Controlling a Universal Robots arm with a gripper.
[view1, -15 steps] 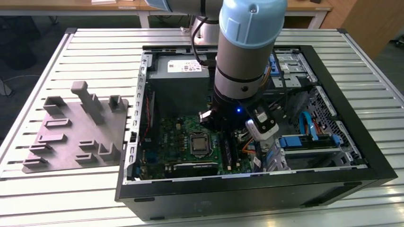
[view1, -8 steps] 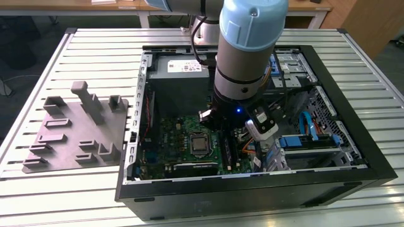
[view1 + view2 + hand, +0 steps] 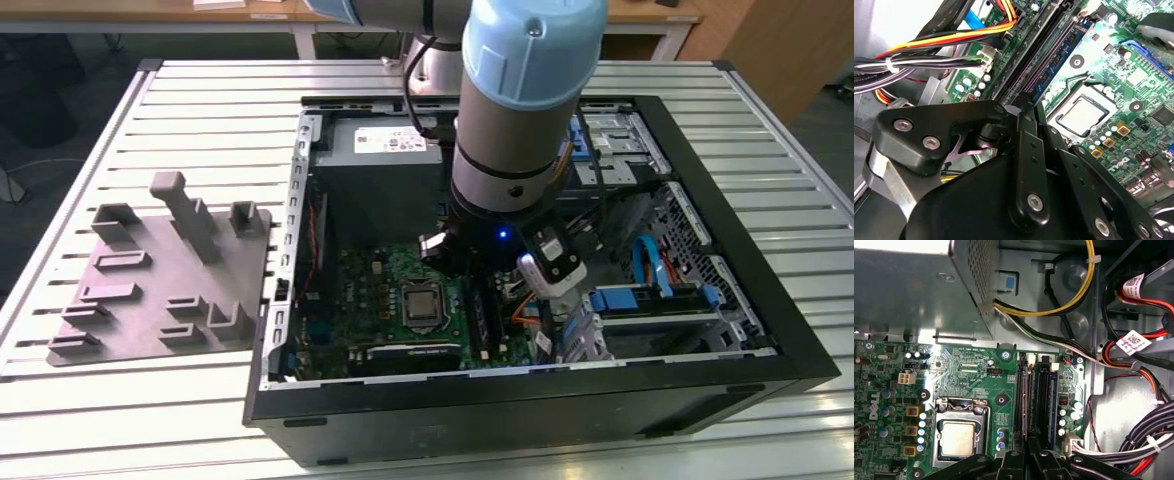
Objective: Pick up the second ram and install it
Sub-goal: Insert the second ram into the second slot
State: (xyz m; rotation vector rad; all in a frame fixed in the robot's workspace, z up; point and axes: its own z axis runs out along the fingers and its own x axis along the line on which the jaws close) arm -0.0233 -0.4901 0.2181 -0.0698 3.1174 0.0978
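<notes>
Item: second ram [image 3: 1032, 407], dark stick standing on edge in the motherboard [image 3: 969, 385] slots, at 3 o'clock of the CPU socket [image 3: 958, 432] in the first wrist view; in the second wrist view it [image 3: 1046, 65] runs straight off from the fingers [image 3: 1026, 117]. Fingers: drawn close together at the stick's near end; actual grip cannot be told. Labels: white tags on cables [image 3: 1132, 342], print not legible. Case [image 3: 747, 330] open on the slatted tabletop [image 3: 214, 90]; grey holder block [image 3: 160, 280] at its 9 o'clock.
</notes>
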